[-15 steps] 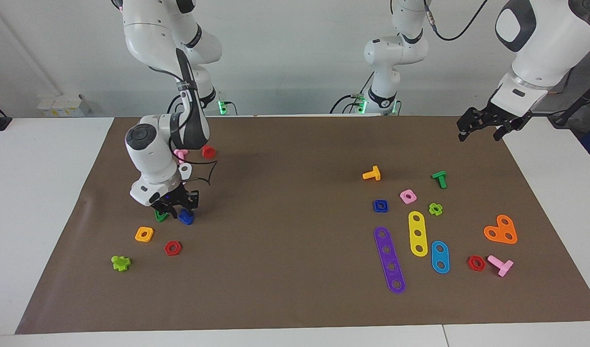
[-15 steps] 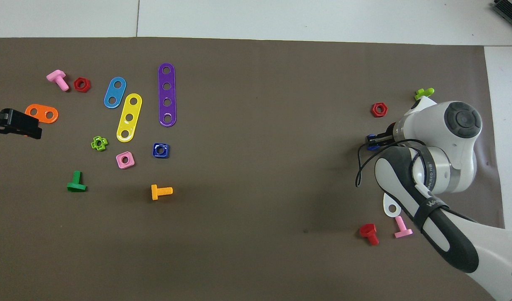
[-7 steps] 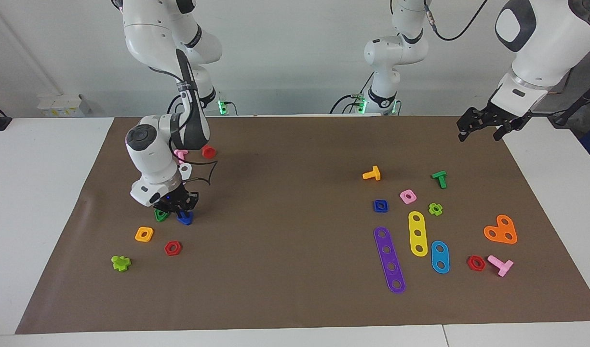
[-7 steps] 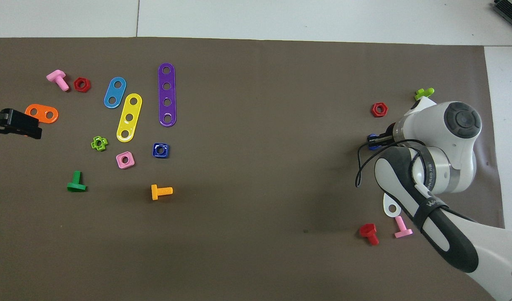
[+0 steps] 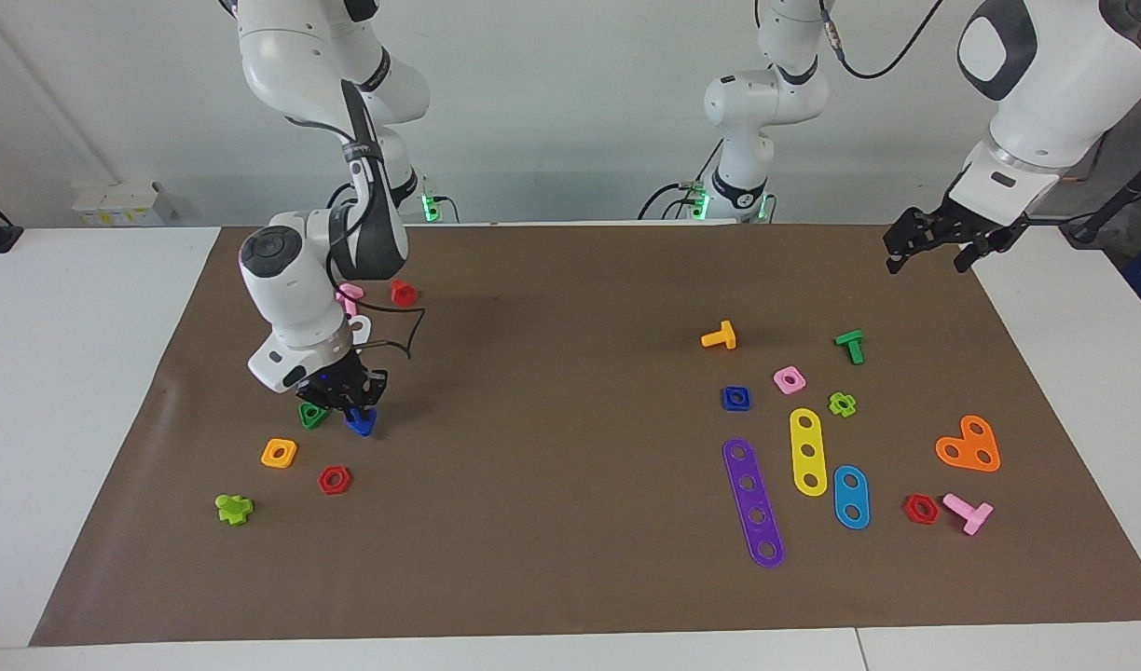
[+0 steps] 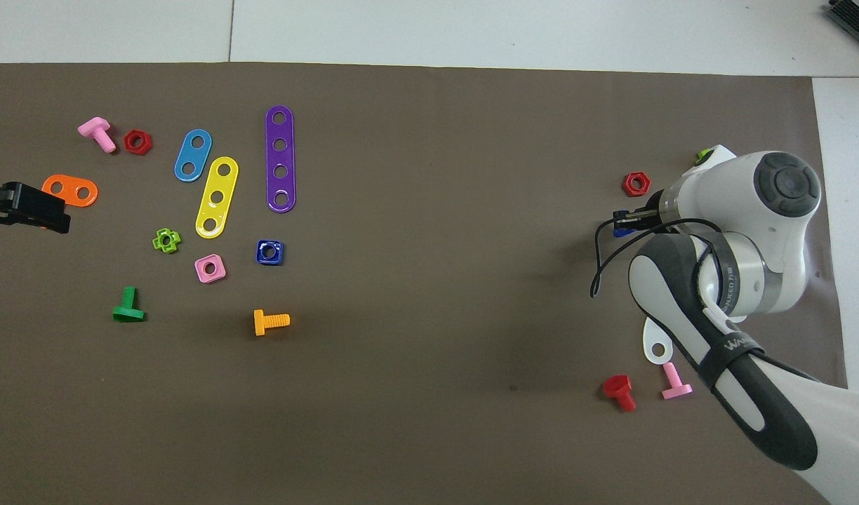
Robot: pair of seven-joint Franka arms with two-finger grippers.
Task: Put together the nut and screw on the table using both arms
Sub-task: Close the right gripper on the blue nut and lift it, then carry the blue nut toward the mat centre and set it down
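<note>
Fingers of the right gripper (image 5: pixel 351 410) closed on the blue triangular-head screw (image 5: pixel 359 423), just above the mat beside the green triangular nut (image 5: pixel 310 416). Step in hand: lifting the screw. Blue square nut (image 5: pixel 735 398) lies on the surface toward the left arm's end. Left gripper (image 5: pixel 934 244) waits there, fingers open; it must next grasp the nut.

White jointed arms (image 5: pixel 295 289), dark joint caps, black cables.
</note>
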